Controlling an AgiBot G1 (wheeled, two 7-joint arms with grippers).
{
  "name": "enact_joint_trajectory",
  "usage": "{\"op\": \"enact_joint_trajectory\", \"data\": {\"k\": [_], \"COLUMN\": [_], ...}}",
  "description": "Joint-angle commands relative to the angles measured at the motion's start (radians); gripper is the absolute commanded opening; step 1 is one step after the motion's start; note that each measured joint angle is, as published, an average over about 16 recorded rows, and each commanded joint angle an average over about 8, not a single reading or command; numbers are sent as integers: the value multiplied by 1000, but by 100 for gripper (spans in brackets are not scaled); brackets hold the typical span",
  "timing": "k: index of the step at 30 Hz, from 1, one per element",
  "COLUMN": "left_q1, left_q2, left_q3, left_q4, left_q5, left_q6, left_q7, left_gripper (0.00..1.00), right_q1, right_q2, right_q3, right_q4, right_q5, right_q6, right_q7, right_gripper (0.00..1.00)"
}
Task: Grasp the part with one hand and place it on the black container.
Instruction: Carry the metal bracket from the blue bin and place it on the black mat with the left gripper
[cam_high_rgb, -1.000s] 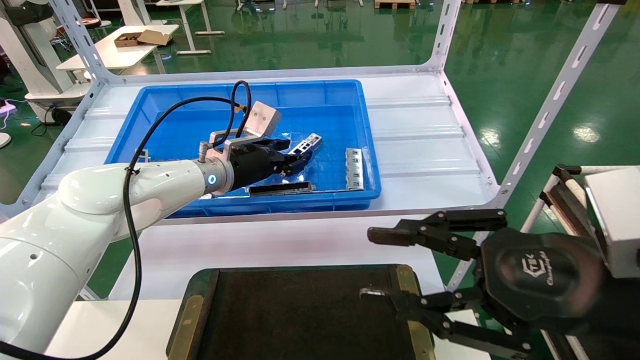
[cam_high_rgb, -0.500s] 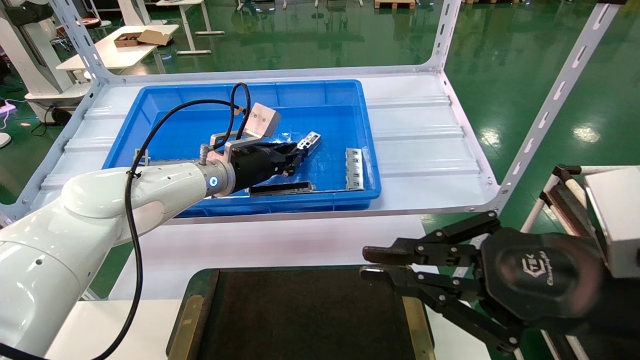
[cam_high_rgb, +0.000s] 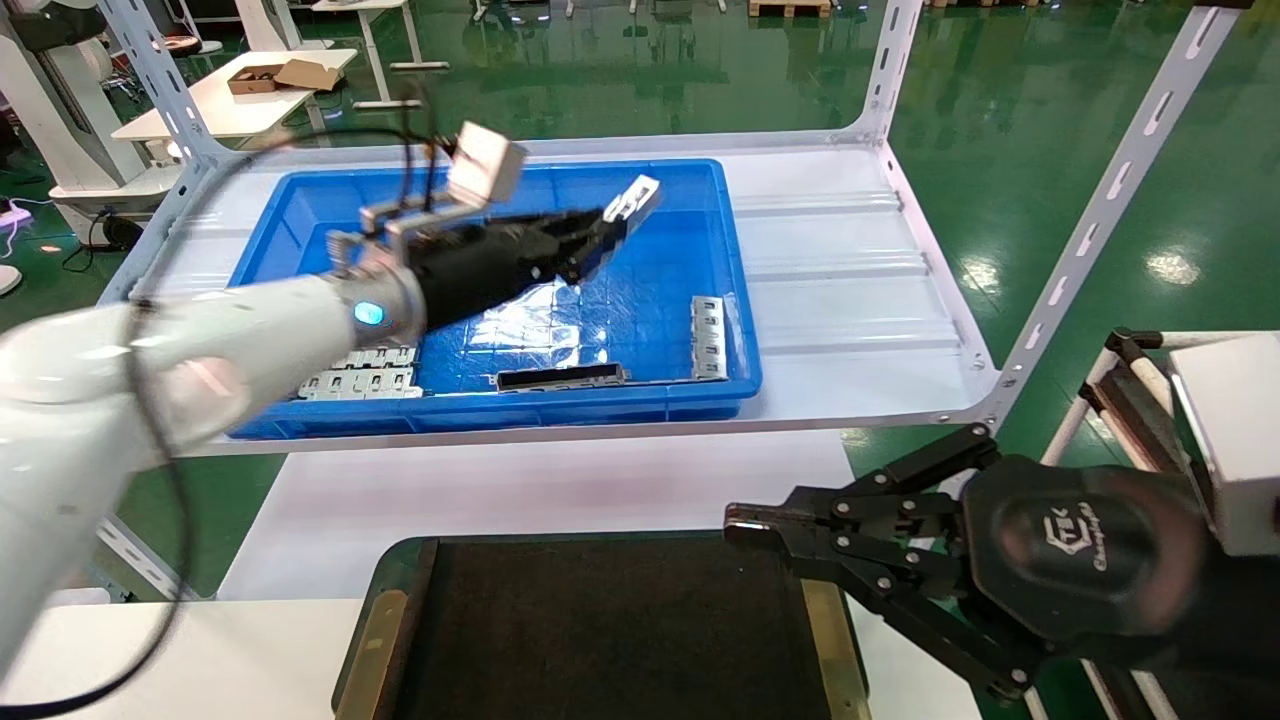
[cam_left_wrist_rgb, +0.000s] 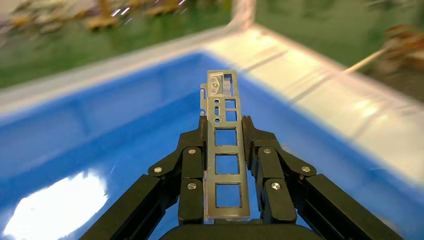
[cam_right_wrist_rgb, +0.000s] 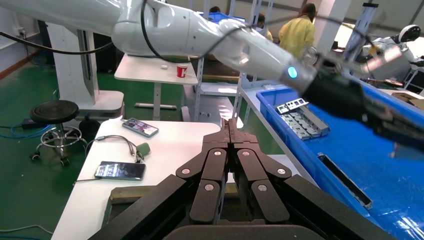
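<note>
Left tool (cam_high_rgb: 590, 235): we are seeing it raised above the blue bin (cam_high_rgb: 730, 300), reaching toward the bin's far wall, fingers (cam_left_wrist_rgb: 192, 165) pinching the part from both sides.

Part (cam_high_rgb: 628, 203): we are finding it clamped lengthwise between the left tool's fingers, its free end sticking out past the fingertips and tilting upward in the head view. In the left wrist view the strip (cam_left_wrist_rgb: 223, 150) is running straight down the middle of the tool, its rectangular cutouts showing the blue bin floor through them. It is hanging clear of the floor.

Right tool (cam_high_rgb: 745, 520): we are seeing it hovering at the far right corner of the black container (cam_high_rgb: 600, 640), fingers pressed together and holding nothing. The right wrist view is showing the same, the fingertips (cam_right_wrist_rgb: 230, 131) meeting in a closed point.

Black container: we are noting it lying on the white tabletop (cam_high_rgb: 520, 490) nearest the robot, brass-coloured strips along its left and right sides, well apart from the part.

Bin contents: we are counting a dark slotted bar (cam_high_rgb: 562, 377) by the near wall, a grey slotted plate (cam_high_rgb: 707, 337) at the near right, and more grey plates (cam_high_rgb: 360, 372) at the near left, all lying flat on the floor below the lifted part.
</note>
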Motion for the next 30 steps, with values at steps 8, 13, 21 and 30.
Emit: {"op": "enact_joint_trajectory", "data": {"k": [8,13,21,30], "left_q1": [87,223,524,748], "left_q2": [-181,-298,-438,-386], "left_q3": [-58,-66,-31,77], "left_q4": [-216,-444,-796,-872], "left_q5": [-126,-179,-172,-47], "left_q6": [332,413,247,-161], "left_q7": [41,-13,-130,-304], "left_gripper": [0,0,0,0], "right_q1": [0,0,0,0], "right_q2": [0,0,0,0], "right_q3": [0,0,0,0], "right_q4": [0,0,0,0], "right_q5": [0,0,0,0], "right_q6": [0,0,0,0], "right_q7": [0,0,0,0], "right_gripper": [0,0,0,0]}}
